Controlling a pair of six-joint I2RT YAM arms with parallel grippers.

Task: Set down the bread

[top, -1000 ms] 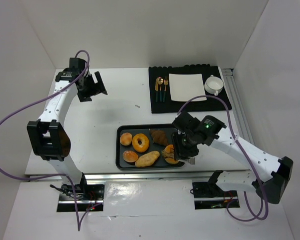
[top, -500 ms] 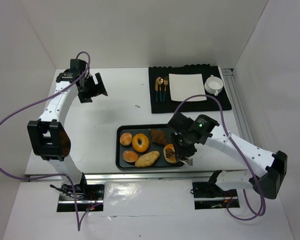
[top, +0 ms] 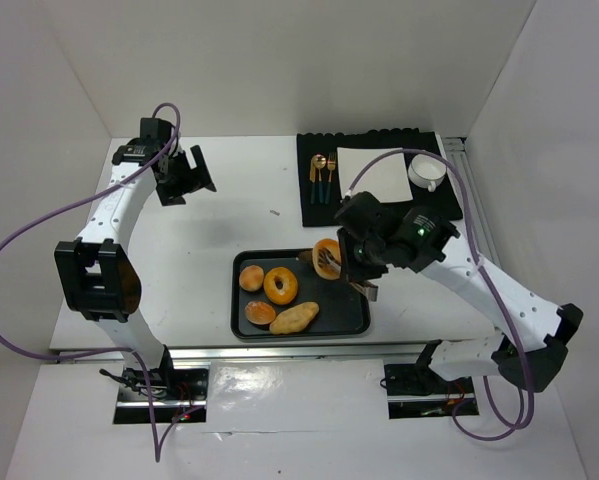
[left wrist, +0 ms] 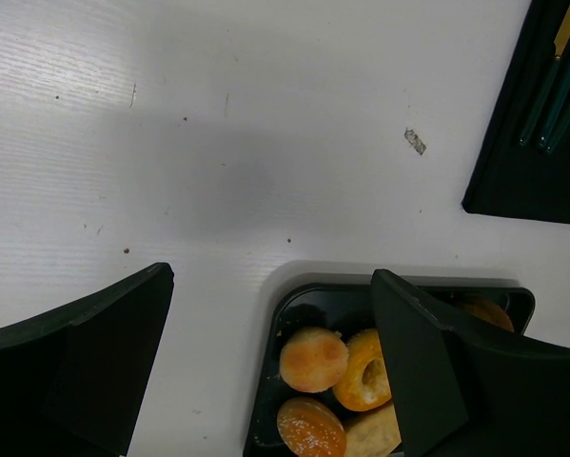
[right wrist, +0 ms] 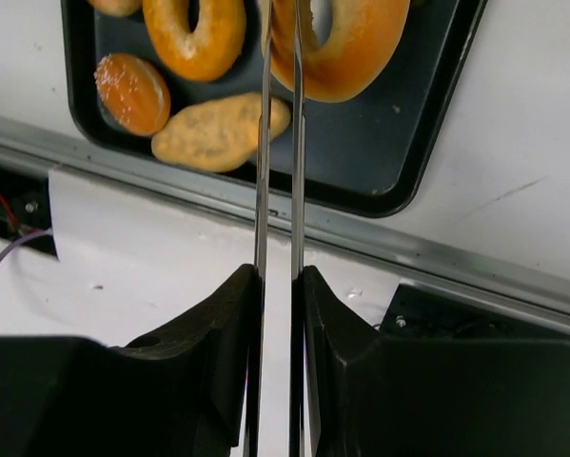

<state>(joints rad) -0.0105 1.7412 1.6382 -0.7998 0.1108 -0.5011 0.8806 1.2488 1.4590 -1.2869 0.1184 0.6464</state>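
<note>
White walls stand around a white bench (top: 229, 215), and a dark tray (top: 351, 318) sits near the front edge. The right claw (top: 341, 262) is pressed together on one ring bread (top: 327, 258). It holds the ring up in the air over the far right part of the tray. In the right wrist view the two thin fingers (right wrist: 263, 133) run almost side by side, with the ring's edge pinched between them.

The ring is tilted a little, with its hole facing up. The mat (top: 439, 205) with the white plate (top: 371, 175) lies past the claw, farther from the arm's base. I think the bread should go there, so the claw must carry it away from the tray and toward the plate. The right arm is much nearer to the plate than the left arm.

The left claw (top: 184, 172) hangs far off to the side with its fingers wide apart, holding nothing.

Below and behind the right claw, the tray holds another ring (top: 280, 286), two buns (top: 251, 277), and a long roll (top: 295, 318). The claw hides most of the croissant (top: 306, 262). In the wrist view the held ring (right wrist: 346, 43) is cut off at the top, so I cannot see how deep the grip goes. The arm's cable crosses a corner of the plate.
</note>
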